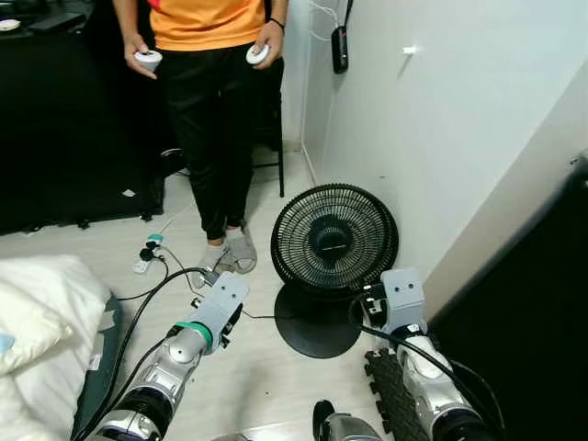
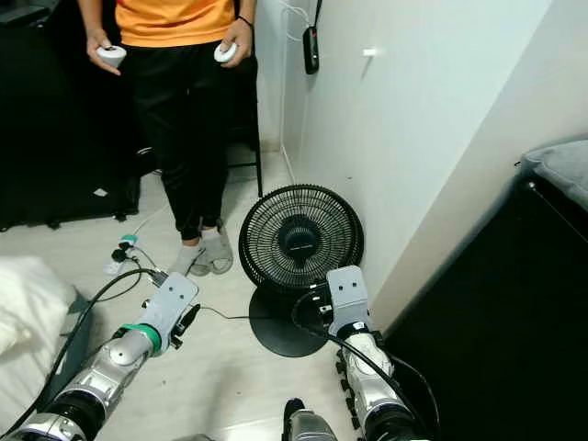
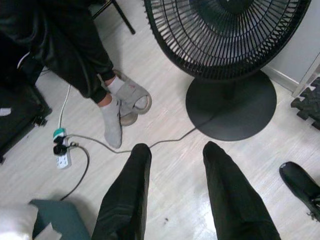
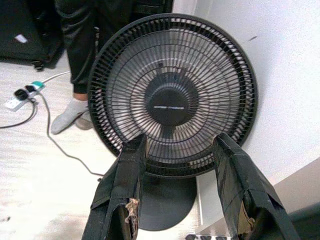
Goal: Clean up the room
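My right tool (image 4: 177, 190) hangs spread just before the fan (image 1: 334, 241). My left tool (image 3: 175, 195), also spread, hovers over the floor (image 3: 165, 165) beside the fan's base.

- Right gripper (image 4: 177, 145) — its two black fingers (image 4: 122, 192) stand apart, spread wide, nothing between them but the view ahead.
- Fan (image 4: 172, 102) straight ahead at 12 o'clock: black round grille, dark hub in the middle, upright on a round base (image 4: 167, 200) that rests on the pale floor (image 4: 40, 170).
- Wall (image 4: 270, 60), white, at 2 o'clock, just beside the fan's grille.
- Person's leg (image 4: 82, 55) in black trousers at 10 o'clock, grey-socked foot (image 4: 67, 116) on the floor near the fan.
- Power strip (image 4: 20, 97) at 9 o'clock — white, with plugs in it.
- Cord (image 4: 65, 150) runs across the floor toward the fan's base.
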You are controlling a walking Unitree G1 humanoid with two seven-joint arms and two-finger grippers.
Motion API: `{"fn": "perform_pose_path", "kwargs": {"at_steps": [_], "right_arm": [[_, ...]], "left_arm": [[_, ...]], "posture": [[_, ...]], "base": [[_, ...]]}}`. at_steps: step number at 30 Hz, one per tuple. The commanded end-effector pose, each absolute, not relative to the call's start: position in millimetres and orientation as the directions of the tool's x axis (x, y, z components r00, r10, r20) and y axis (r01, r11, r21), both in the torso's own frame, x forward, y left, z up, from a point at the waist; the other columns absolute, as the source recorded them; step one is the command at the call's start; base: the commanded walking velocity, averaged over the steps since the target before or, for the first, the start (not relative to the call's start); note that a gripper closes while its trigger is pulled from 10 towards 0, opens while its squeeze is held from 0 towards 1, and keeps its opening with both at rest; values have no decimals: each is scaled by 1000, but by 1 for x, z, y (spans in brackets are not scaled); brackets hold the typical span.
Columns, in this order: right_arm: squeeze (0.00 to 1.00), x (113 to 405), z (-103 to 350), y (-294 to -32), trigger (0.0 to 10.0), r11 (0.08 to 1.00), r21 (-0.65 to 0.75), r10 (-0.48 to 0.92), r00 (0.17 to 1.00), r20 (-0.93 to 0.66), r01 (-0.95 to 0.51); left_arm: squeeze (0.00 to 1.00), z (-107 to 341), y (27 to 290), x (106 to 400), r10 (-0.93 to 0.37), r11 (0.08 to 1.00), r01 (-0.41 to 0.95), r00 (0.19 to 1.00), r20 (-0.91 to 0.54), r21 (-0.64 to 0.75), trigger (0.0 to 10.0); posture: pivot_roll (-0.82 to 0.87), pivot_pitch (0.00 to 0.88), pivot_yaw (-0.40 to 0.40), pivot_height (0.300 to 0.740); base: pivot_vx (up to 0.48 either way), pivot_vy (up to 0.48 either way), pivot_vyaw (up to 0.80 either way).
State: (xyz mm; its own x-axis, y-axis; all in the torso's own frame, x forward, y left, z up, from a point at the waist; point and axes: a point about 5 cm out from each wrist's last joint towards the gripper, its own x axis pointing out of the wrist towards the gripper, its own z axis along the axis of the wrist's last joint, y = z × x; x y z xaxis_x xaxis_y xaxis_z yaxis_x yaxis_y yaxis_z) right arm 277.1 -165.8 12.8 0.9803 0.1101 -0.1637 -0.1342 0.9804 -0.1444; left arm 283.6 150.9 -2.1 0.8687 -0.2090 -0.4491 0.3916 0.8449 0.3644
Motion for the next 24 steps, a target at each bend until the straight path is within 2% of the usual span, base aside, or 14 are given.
{"fn": "perform_pose_path", "kwargs": {"at_steps": [1, 18, 24], "right_arm": [[0, 273, 8, -165, 10000, 979, -147, 113, 977, -183, -141], [0, 273, 8, -165, 10000, 979, -148, 109, 977, -186, -137], [0, 273, 7, -164, 10000, 975, -156, 129, 973, -190, -160]], "left_arm": [[0, -8, 154, 278, -194, 850, 388, 859, -474, 356, 10000], [0, -8, 155, 279, -192, 848, 388, 860, -472, 362, 10000], [0, -8, 155, 279, -194, 849, 387, 861, -470, 359, 10000]], "posture": [[-58, 0, 50, 740], [-58, 0, 53, 740], [-57, 0, 53, 740]], "base": [[-465, 0, 0], [-449, 0, 0], [-100, 0, 0]]}}
